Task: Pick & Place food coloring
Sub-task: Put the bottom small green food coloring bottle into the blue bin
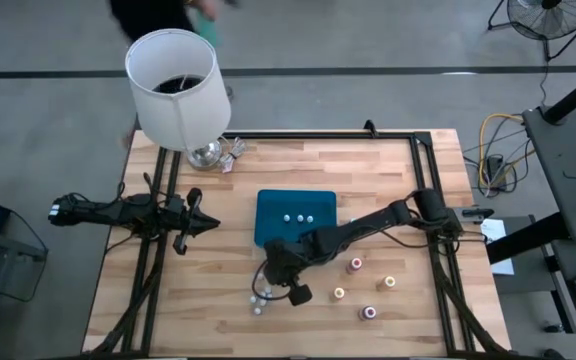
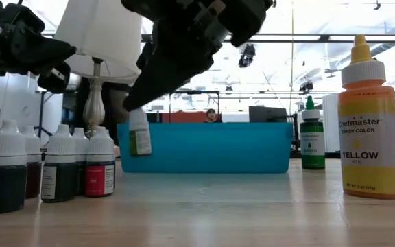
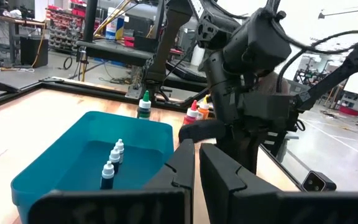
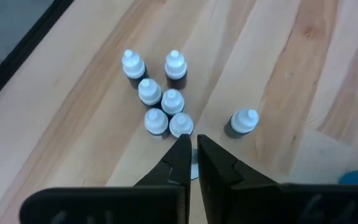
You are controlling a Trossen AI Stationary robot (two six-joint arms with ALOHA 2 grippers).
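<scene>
Right arm: reaches from the right edge across the table (image 1: 388,170) to a spot just in front of the blue tray (image 1: 268,210).

Right gripper (image 4: 191,142): we see the jaws drawn almost together, with only a thin slit between them. They pinch a small bottle (image 2: 140,137) of food coloring by its white cap.
- In the low view this bottle has a green label and hangs slightly tilted.
- Its base is clear of the wood, and it sits in front of the tray's near wall.
- We see it outside the tray, not over it.

Left arm: waits over the left side of the table.

Left gripper (image 3: 196,152): points toward the tray. The jaws are closed nearly together and hold nothing.

Where the other food coloring stands:
- Three little bottles (image 1: 298,216) stand upright inside the tray, in a short row.
- A cluster of small bottles (image 4: 171,99), six by our count, stands packed together on the wood just beyond the right fingertips.
- One lone bottle (image 4: 244,121) stands a little apart from that cluster. All of these have white caps.
- Larger bottles with coloured tops stand on the right part of the table, well apart from the cluster. Among them we note a yellow bottle (image 2: 370,130) and a green bottle (image 2: 312,140).

Other: a white-shaded lamp (image 1: 173,85) stands at the far left corner of the table.
</scene>
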